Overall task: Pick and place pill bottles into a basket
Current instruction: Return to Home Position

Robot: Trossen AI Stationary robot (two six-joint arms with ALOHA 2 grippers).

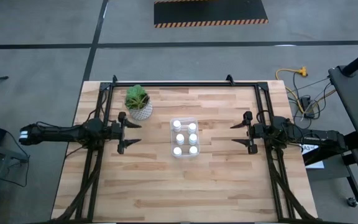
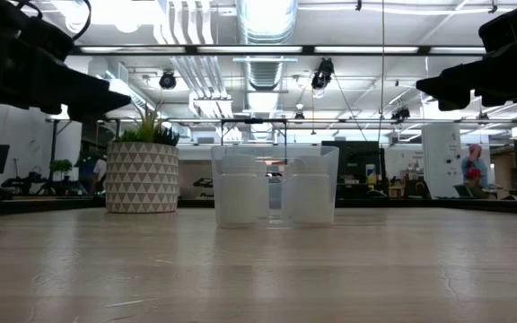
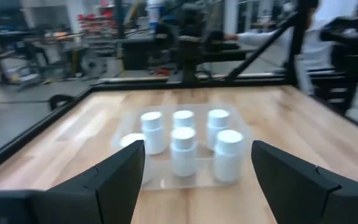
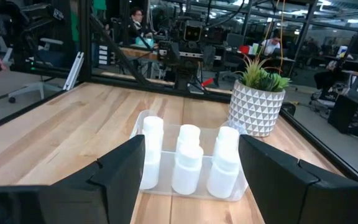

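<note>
Pill bottles (image 1: 185,138) in basket (image 1: 184,119); left tool (image 1: 140,134), right tool (image 1: 232,134) well clear.

table (image 1: 166,186): wooden planks | on it: clear basket (image 1: 185,119) mid-table, potted plant (image 1: 139,102) near

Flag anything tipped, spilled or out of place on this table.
Nothing stands out. All six small white pill bottles stand upright inside the clear plastic rectangular basket, none loose on the wooden table. The green plant in its white pot stands upright beside it. The left gripper and right gripper hang open at either side.
</note>
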